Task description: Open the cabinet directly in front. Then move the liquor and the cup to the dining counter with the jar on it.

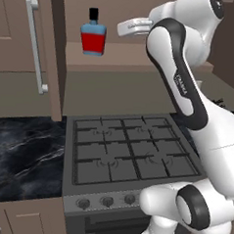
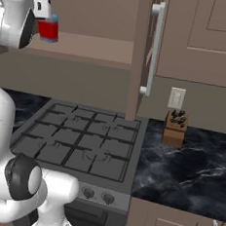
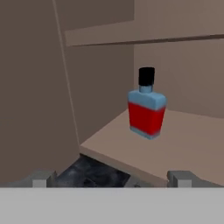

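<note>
Cabinet (image 1: 26, 35) doors stand open, so the step in hand looks like the reach for the liquor (image 3: 147, 107), upright on the lower shelf (image 3: 183, 140) about midway between its front and back. End effector (image 3: 113, 178) empty, fingers spread wide, short of the shelf lip; the bottle sits ahead of it, slightly right of centre, well apart. Next move calls for advancing straight in to straddle the body, then closing.
</note>
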Available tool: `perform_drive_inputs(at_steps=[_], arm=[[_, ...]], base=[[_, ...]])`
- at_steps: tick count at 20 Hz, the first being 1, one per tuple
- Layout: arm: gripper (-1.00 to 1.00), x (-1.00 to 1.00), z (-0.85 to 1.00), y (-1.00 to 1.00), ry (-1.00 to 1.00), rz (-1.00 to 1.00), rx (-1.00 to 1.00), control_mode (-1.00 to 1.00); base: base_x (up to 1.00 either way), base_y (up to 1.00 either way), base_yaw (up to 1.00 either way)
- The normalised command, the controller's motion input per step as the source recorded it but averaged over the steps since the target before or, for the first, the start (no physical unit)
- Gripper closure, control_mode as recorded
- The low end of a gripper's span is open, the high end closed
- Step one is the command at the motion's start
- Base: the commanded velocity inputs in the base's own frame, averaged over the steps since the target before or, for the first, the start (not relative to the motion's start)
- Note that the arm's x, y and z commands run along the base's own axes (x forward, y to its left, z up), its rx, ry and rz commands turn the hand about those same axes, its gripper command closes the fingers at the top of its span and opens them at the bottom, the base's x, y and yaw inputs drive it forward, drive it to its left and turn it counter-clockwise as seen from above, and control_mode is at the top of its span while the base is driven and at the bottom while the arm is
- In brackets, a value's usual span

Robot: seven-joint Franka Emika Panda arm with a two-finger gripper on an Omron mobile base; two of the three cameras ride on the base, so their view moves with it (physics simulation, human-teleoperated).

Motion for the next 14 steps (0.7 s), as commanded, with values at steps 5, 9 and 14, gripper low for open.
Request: perform_drive_inputs(at_steps=[5,9,14], arm=[[-1.0,0.4,0.0,0.05,0.0,0.0,0.0,-1.0],[-1.0,0.39,0.01,0.0,0.0,-0.01,0.0,-1.0],[-1.0,0.32,0.0,0.01,0.0,-0.02,0.0,-1.0]], base=[[0.0,0.0,0.0],[0.0,0.0,0.0],[0.0,0.0,0.0]])
